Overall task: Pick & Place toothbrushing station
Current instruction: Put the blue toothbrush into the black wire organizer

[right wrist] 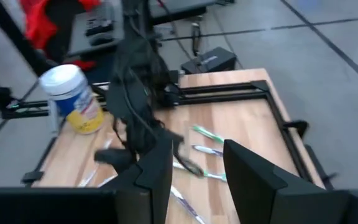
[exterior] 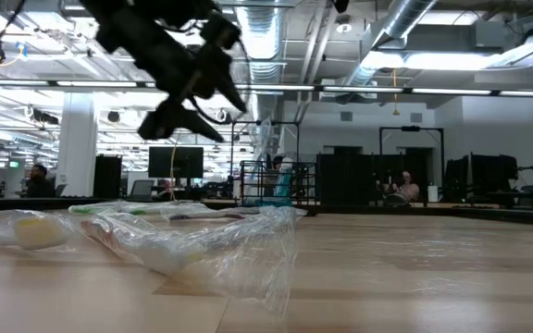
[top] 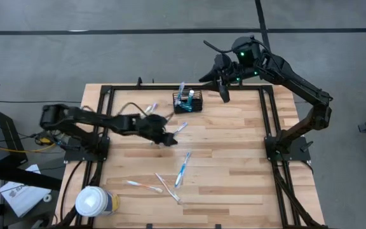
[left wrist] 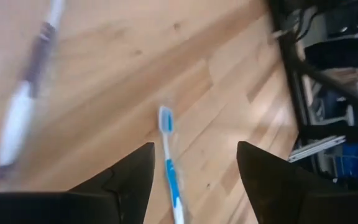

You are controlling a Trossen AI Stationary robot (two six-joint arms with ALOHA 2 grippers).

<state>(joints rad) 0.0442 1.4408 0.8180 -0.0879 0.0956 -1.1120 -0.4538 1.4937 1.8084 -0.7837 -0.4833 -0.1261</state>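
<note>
Two arms work over a wooden tabletop [top: 234, 159]: the left tool [top: 168, 138], fingers spread and empty, hangs above a blue-and-white toothbrush [left wrist: 169, 165]; the black mesh basket [top: 188, 102] stands near the far edge; the right tool [top: 224, 93] hovers beside it, fingers parted, holding nothing.

Surface [top: 234, 159] right half bare; loose toothbrushes [top: 182, 168] clutter centre-front, basket [top: 189, 102] at rear, tub [top: 94, 202] front-left.
</note>
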